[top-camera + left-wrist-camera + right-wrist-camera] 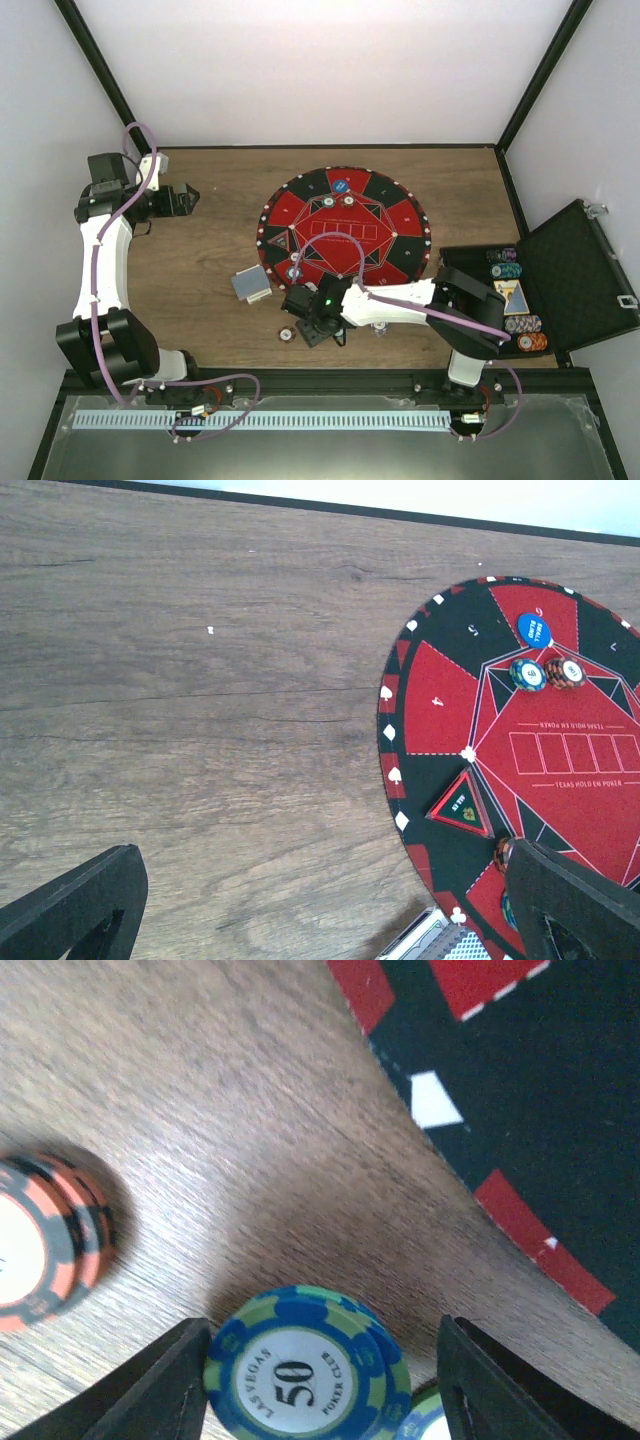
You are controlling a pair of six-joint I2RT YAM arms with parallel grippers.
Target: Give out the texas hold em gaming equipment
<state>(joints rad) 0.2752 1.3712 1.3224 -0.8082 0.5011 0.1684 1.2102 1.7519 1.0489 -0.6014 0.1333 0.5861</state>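
Two fingers of the right gripper (322, 1328) straddle one blue-and-green chip (305, 1380) marked 50, with the jaws partway apart. In the wrist view the chip's rim meets, or all but meets, the 9 o'clock finger. A dark gap shows toward the 3 o'clock finger, so I judge it not yet clamped, and the gripper holds nothing.

The chip lies flat on the table (250, 1110), face up, centred between the fingers. It is round and has no long axis, so any diameter serves. Its numeral lies sideways, the 0 above the 5.

A second chip (428, 1420) peeks out at its 5 o'clock, touching or tucked under; I cannot tell which. A salmon-and-grey chip (40, 1245) sits apart at 9 o'clock. The mat (560, 1110) edge runs past at 2 o'clock.

The left gripper (186, 198) is spread fully and empty, well away at 10 o'clock. The right arm is clearly the nearer.
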